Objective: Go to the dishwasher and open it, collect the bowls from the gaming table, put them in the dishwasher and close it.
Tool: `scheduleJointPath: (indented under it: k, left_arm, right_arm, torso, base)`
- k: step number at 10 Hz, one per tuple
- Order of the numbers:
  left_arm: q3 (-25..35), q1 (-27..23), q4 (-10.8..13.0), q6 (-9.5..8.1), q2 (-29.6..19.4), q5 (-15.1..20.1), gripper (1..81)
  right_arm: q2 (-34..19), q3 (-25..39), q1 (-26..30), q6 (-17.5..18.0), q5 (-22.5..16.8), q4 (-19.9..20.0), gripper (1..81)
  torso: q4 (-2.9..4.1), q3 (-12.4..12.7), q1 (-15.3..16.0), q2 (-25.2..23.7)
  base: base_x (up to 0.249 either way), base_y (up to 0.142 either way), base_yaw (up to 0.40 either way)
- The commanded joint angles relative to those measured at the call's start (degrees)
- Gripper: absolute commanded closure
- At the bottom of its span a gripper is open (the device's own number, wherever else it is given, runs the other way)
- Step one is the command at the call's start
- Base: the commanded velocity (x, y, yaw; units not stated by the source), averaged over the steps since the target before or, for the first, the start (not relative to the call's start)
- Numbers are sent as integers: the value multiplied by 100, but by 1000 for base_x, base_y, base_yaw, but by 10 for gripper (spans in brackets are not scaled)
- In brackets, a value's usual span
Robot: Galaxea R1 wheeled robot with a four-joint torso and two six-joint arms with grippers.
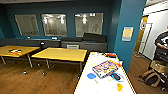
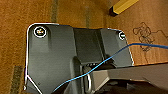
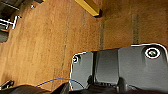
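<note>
Nearest the robot in the head view stood the gaming table (image 1: 105, 86), long and white-topped with a yellow edge, running away from the camera toward a teal pillar (image 1: 127, 32). Closest on its top sat a small yellow cup (image 1: 119, 87). Just beyond it lay two bowls: a blue bowl (image 1: 91, 75) toward the table's left side and a dark-inside bowl (image 1: 116, 76) toward its right, apart from each other. Between and behind them lay a colourful box (image 1: 105, 68), flat and turned at an angle, and further along the top were small red and orange items (image 1: 111, 56), too blurred to name. Left of the gaming table was wooden floor (image 1: 37, 80), then two square yellow tables (image 1: 61, 54), side by side on metal legs, the left one carrying a small dark and red object. To the right a person (image 1: 162, 43) stood at the frame's edge beside a bag (image 1: 151, 78) on the floor. Behind the tables ran a low dark counter (image 1: 82, 45) under a teal wall with three glass panes (image 1: 53, 24). Both wrist views looked down on brown floor past the robot's dark plate, each with a yellow table corner (image 2: 122, 6) and a thin blue cable (image 2: 105, 62) crossing; the jaws of neither gripper could be made out, so their state cannot be told
</note>
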Motion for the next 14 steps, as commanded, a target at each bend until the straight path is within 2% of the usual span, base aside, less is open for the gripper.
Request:
scheduleJointPath:
  k: [1,4,6,11,12,14]
  left_arm:
    - [53,-266,3,-6,-57,258,10]
    - [53,-266,-6,-6,-22,258,10]
    - [53,-266,3,-6,-5,258,10]
    - [-61,-266,3,-6,74,249,10]
    - [-113,-266,-6,-6,92,249,10]
    - [-157,-266,-6,-6,118,258,10]
  right_arm:
    - [-1785,1976,1131,31,-116,526,10]
    - [-2664,2645,1834,31,-203,807,10]
    - [-3071,2919,2325,40,-432,1019,10]
    - [-3669,2901,4066,84,-1619,1950,10]
    - [-3686,2681,4408,102,-1900,2179,10]
    - [-3625,2268,5007,348,-2454,2284,10]
  torso:
    - [0,-171,0,0]
    - [0,-625,-5,0]
    - [0,-943,0,2]
    - [0,-1646,4,9]
    - [0,-1727,6,9]
    - [0,-1860,9,13]
  base:
    - [0,0,0]
    - [0,0,0]
    - [0,0,0]
    - [0,0,0]
    - [0,0,0]
    - [0,0,0]
